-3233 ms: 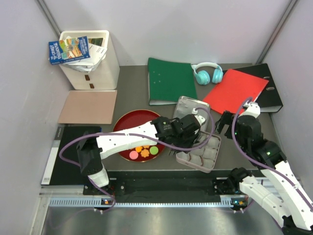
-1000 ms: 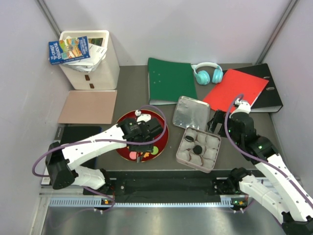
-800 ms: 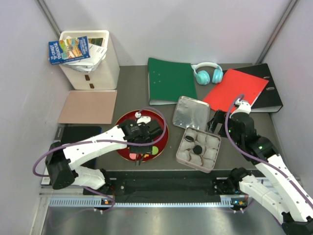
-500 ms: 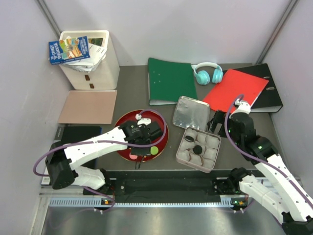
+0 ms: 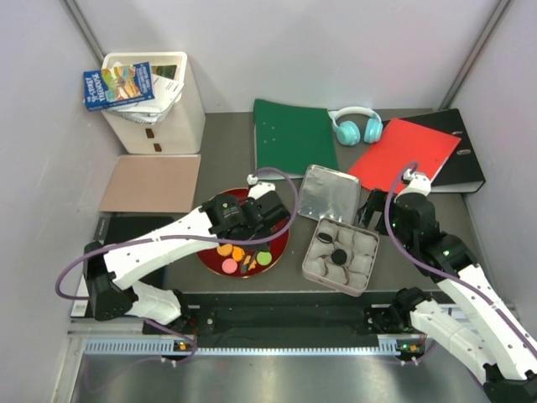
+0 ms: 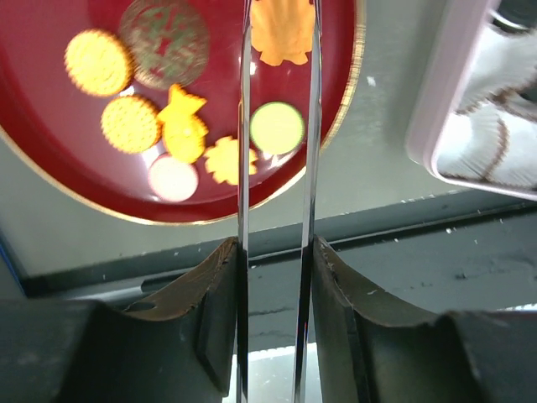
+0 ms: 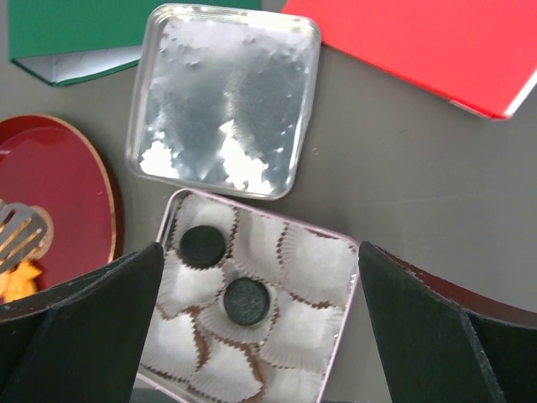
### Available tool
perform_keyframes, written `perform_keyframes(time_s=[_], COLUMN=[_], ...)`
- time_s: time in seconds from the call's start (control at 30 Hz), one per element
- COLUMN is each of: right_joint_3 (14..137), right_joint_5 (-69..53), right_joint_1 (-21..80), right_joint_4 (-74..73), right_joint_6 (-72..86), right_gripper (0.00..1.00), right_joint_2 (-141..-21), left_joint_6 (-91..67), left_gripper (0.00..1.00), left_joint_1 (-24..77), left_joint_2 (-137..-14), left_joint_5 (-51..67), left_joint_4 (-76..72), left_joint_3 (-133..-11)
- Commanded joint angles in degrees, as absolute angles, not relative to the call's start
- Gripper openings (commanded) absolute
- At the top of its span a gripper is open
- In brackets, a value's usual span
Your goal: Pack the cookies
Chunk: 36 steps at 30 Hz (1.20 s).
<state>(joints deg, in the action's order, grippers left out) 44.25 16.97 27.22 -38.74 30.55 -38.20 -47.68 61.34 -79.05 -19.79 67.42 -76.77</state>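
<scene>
1. The grey worktop [image 5: 226, 159] carries everything. The landmark is the square cookie tin [image 7: 277, 222], lined with white paper cups.
2. A green binder [image 5: 289, 138] and a red folder [image 5: 403, 155] lie beyond the tin, apart from it.
3. A red plate [image 6: 336, 67] sits just left of the tin in the top view.
4. The silver tin lid [image 7: 222, 101] lies just beyond the tin, close to its far rim.
5. The right end effector [image 7: 260, 252] hangs beside the tin, fingers spread wide and holding nothing.
6. The left end effector [image 6: 275, 248] is over the plate, left of the tin, clamped on metal tongs [image 7: 21, 225].
7. Most of the cookies [image 6: 130, 124] lie on the plate left of the tin: orange, pink, green and one brown chocolate-chip cookie [image 6: 164, 34].
8. An orange flower cookie [image 6: 284, 29] shows between the tong tips; whether it is pinched cannot be told.
9. Two black sandwich rounds [image 7: 246, 300] sit in separate cups inside the tin.
</scene>
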Motion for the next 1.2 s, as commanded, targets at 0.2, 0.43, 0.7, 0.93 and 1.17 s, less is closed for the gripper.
perform_keyframes(time_s=[0.2, 0.43, 0.7, 0.93, 1.17], right_joint_3=[49.2, 48.6, 48.1, 47.7, 47.5], right_joint_5=[22.6, 22.6, 22.1, 21.4, 21.4], right_joint_1=[27.2, 27.2, 27.1, 27.1, 27.1], right_joint_4=[-38.5, -39.1, -39.0, -38.8, -39.1], right_joint_6=[27.0, 27.2, 27.5, 27.8, 27.9], right_gripper=[0.99, 0.99, 0.99, 0.99, 0.99], right_joint_2=[-38.3, -38.4, -38.5, -38.3, -38.0], left_joint_6=[-37.5, -34.4, -34.5, -35.2, -35.7], left_gripper=[0.24, 0.24, 0.25, 0.25, 0.27], left_joint_1=[64.4, 66.9, 70.5, 70.7, 70.7], left_joint_2=[-80.6, -85.2, -86.5, -86.4, -86.6], left_joint_5=[-15.2, -11.9, -10.5, -10.1, -11.6], left_joint_4=[53.4, 51.5, 50.4, 49.9, 50.8], left_joint_3=[-81.5, -85.3, -84.5, -82.9, -81.8])
